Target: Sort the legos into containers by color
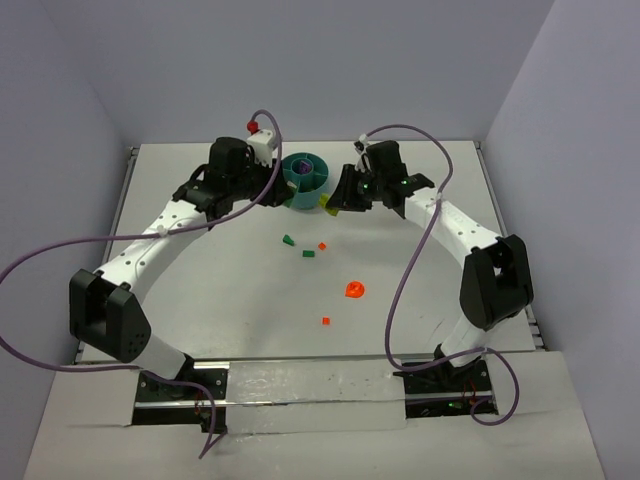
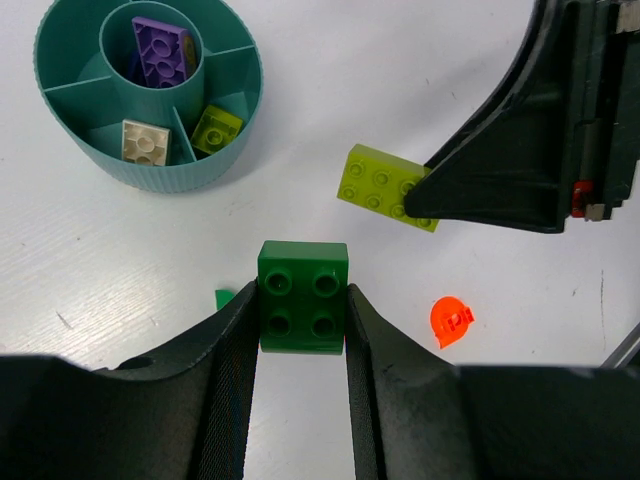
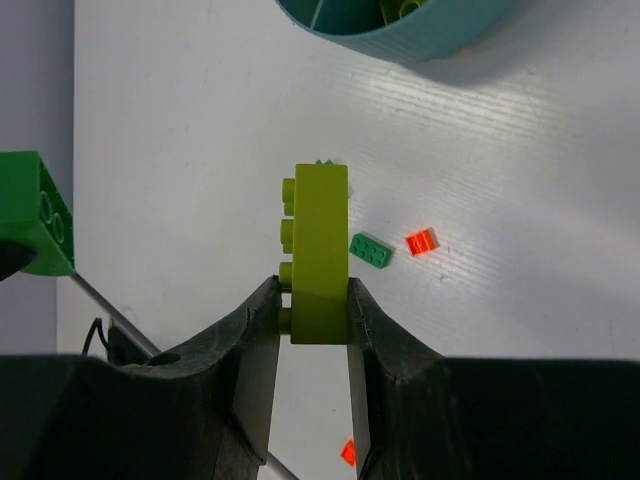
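Left gripper (image 2: pixel 302 305) clamps the green brick (image 2: pixel 303 285), bottom centre of its view; the bowl (image 2: pixel 150 178) lies near, toward the upper left. Right gripper (image 3: pixel 313 300) pinches the lime brick (image 3: pixel 320 220) edge-on, long axis running straight up the frame, bowl rim at top right. A lime piece (image 2: pixel 216 128) sits in one wedge, which is the right's likely target.

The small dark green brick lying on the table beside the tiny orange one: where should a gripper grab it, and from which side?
Probably from straight above, pinching the two long side walls of the dark green brick. It lies flat and is longer than it is wide, so the narrow width suits the jaws. The orange-red brick sits close by but apart, so come down carefully.
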Robot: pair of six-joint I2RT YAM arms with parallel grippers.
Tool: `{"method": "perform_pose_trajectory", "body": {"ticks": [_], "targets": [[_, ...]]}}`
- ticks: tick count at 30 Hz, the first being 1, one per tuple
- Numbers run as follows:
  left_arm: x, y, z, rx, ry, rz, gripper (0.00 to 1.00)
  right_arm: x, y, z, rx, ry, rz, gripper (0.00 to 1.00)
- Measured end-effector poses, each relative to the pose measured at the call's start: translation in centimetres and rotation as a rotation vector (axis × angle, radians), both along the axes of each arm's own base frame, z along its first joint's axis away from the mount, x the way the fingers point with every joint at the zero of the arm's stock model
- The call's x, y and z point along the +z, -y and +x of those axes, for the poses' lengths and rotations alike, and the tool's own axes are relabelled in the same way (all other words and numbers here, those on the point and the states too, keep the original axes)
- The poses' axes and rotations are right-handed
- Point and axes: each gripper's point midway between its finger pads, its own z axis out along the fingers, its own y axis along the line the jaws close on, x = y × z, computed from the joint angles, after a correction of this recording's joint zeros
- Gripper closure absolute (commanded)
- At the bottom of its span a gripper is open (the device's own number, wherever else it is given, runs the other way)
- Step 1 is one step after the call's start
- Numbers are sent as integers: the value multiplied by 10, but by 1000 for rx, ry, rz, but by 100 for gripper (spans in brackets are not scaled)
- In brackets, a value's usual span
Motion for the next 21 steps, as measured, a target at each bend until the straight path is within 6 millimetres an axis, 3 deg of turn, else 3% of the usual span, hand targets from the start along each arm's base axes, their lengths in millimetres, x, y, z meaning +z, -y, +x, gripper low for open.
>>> {"method": "perform_pose_trajectory", "body": {"ticks": [3, 7, 10, 15, 21], "targets": [[0, -9, 6, 22, 1, 0, 100, 16, -1, 8, -2, 18, 9, 100], [2, -31, 19, 77, 7, -2, 100, 50, -5, 33, -61, 66, 55, 100], [4, -48, 26, 118, 14, -5, 100, 62, -2, 48, -158, 46, 85, 100], [12, -71, 29, 168, 31, -14, 100, 55, -4, 71, -307, -66, 119, 100], [19, -81, 32, 184, 45, -30, 100, 25, -4, 71, -409, -224, 120, 100]]}}
